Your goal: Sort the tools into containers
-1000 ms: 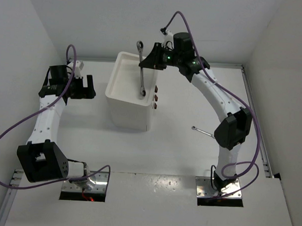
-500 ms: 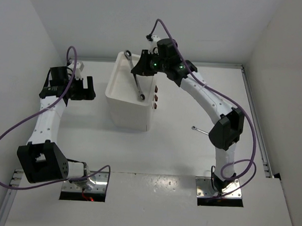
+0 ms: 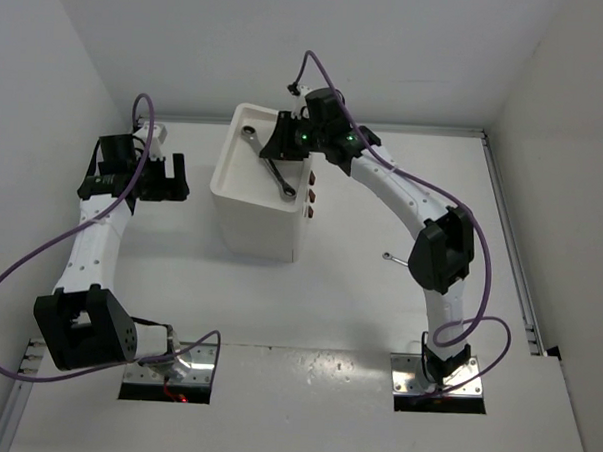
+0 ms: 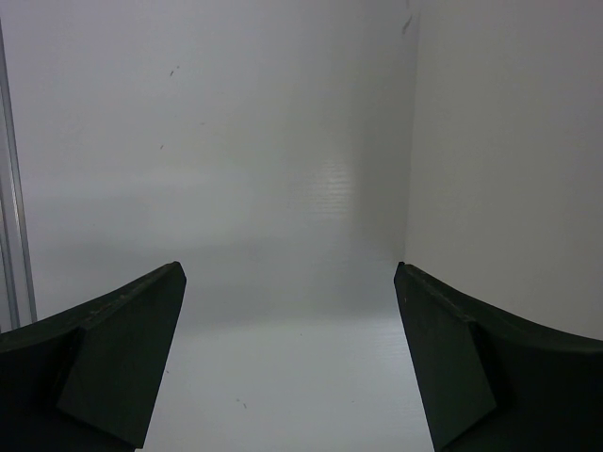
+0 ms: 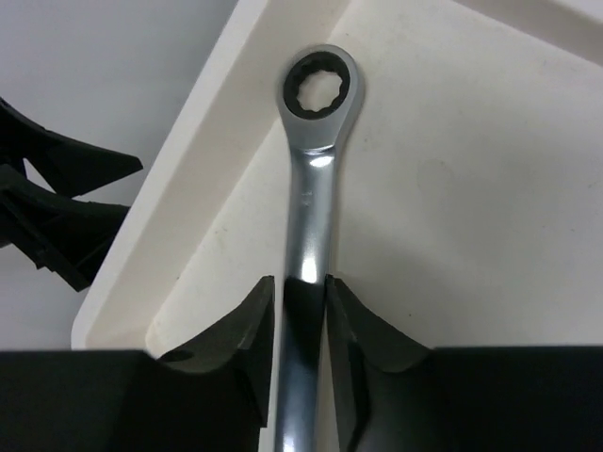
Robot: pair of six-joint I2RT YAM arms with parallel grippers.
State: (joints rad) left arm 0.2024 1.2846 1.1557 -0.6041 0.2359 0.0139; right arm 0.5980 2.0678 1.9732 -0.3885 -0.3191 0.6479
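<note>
White table (image 3: 328, 307), bare white walls: we see the right gripper (image 5: 301, 287) releasing 1 silver wrench (image 5: 313, 179) in the cabinet (image 3: 256, 229) tray top, the left gripper (image 4: 287, 282) spread wide and idle. A smaller wrench lies on the table; no other tools are visible.

White table (image 3: 328, 307), walls on 3 sides. Cabinet (image 3: 254, 224) stands on it, far-centre, drawer handles on its R face. Thin tool (image 3: 395, 258) lies flat on the bare top, R of cabinet and well apart from it; its R end is hidden behind an arm. L base plate (image 3: 167, 372) and R base plate (image 3: 440, 377) sit at near edge. Metal rail (image 3: 509, 245) runs along R edge.
</note>
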